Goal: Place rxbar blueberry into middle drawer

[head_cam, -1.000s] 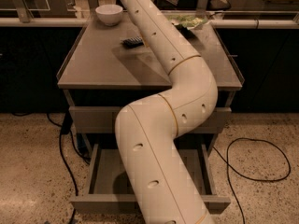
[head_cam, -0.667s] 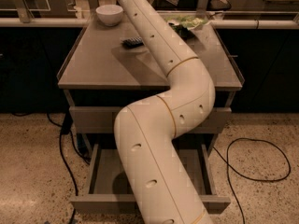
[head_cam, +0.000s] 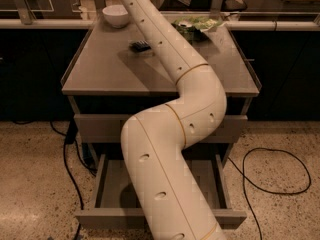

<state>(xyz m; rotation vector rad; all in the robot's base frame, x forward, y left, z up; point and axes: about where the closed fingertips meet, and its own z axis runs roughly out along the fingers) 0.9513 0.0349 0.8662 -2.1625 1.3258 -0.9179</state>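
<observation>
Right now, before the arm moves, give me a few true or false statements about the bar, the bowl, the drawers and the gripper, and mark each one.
1. The rxbar blueberry lies on the cabinet top, just left of the arm. True.
2. The white bowl sits in the open drawer. False: it stands at the back left of the cabinet top.
3. One drawer is pulled out, beneath a closed drawer. True.
4. The gripper is clamped on the bar. False: the gripper is behind the arm, and the bar lies alone on the cabinet top.
</observation>
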